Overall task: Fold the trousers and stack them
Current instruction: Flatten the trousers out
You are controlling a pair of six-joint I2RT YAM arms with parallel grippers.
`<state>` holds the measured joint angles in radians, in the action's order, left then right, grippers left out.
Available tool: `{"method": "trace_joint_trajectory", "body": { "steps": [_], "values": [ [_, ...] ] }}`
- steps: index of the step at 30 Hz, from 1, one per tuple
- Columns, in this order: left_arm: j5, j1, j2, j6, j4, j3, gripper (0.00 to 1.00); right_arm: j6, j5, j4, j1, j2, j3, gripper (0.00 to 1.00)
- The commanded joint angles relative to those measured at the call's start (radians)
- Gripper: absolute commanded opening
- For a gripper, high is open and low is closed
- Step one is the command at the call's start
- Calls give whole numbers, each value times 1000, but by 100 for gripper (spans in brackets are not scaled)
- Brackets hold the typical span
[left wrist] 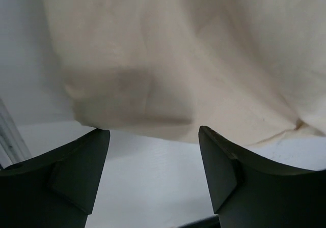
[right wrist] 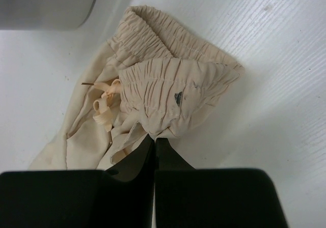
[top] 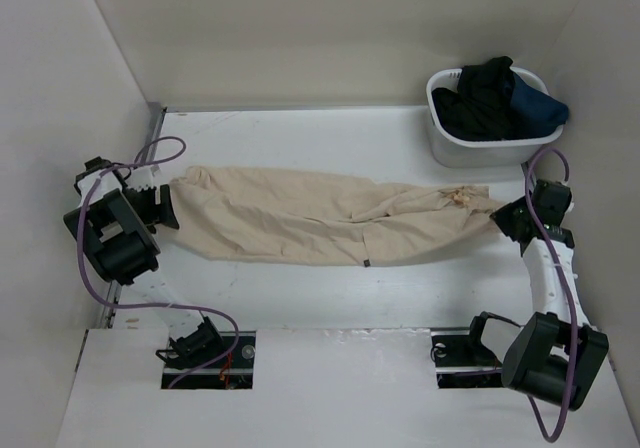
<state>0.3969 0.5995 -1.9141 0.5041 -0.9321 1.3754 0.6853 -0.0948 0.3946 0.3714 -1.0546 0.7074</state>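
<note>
Far left of the top view, the left gripper (top: 168, 206) is spread open, with the leg hems (left wrist: 132, 121) just past its tips; both layers should get scooped in before closing. The trousers (top: 320, 223) are stretched flat across mid-frame. At the right, the right gripper (top: 503, 220) looks pinched on the waistband (right wrist: 168, 85) edge, so the lift is best matched.
</note>
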Motion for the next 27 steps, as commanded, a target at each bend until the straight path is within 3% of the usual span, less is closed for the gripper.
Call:
{"method": "trace_joint_trajectory", "body": {
  "steps": [1,3,6,8,9,10,13,18,21,24,27],
  "values": [
    [2,-10,21,-67,151,18,67,5,24,-49,-9,27,-14,0],
    [17,-10,3,-93,173,16,62,7,29,-53,-9,44,-22,0],
    [165,-13,-2,-105,170,16,49,0,33,-50,-9,51,-26,0],
    [246,-13,3,-111,161,17,14,-1,32,-48,-7,51,-26,0],
    [249,-16,9,-116,150,17,4,-1,32,-48,-4,51,-25,0],
    [244,-16,24,-115,132,17,0,0,30,-48,-2,51,-20,0],
    [202,-2,117,-58,-12,31,0,-1,29,-45,-2,53,-3,0],
    [-77,21,340,164,-305,174,2,-3,15,-36,-5,64,-2,0],
    [-252,-81,403,200,-381,229,7,-1,9,-34,-9,71,0,0],
    [-345,-262,350,192,-360,173,12,5,10,-40,-9,61,4,0],
    [-375,-352,149,175,-266,132,14,5,9,-46,-16,35,7,0]
  ]
}}
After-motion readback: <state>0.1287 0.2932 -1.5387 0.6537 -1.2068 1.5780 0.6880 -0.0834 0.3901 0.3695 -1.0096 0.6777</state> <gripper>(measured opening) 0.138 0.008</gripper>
